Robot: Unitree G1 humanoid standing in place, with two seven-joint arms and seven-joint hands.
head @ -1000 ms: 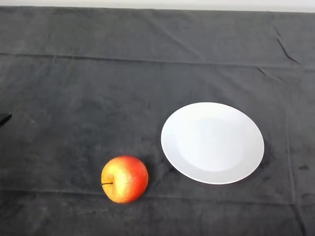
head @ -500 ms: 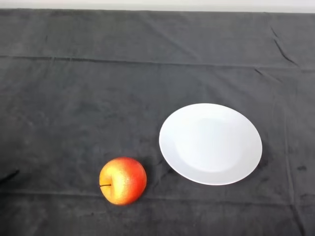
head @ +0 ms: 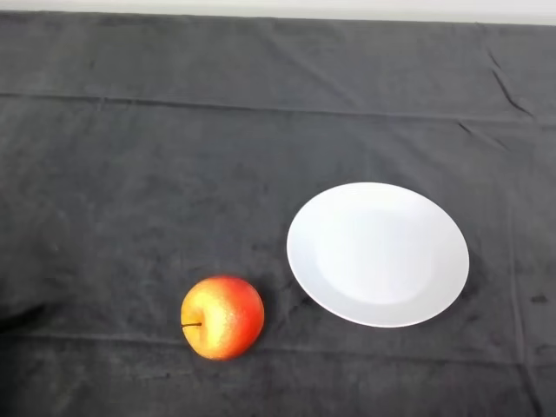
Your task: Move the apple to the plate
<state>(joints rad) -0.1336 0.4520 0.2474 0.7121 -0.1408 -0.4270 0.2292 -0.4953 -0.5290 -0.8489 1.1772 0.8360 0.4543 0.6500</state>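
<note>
A red and yellow apple [head: 221, 317] lies on the dark cloth at the lower middle left, its stem pointing left. A white round plate [head: 378, 254] lies to its right and a little farther back, with nothing on it. A short gap of cloth separates the apple from the plate's near left rim.
The dark cloth [head: 174, 156] covers the whole table, with a few creases across the back and at the right. The table's far edge runs along the top of the view.
A small black tip at the left edge dropped lower and still shows faintly. The apple and the plate lie where they were.
</note>
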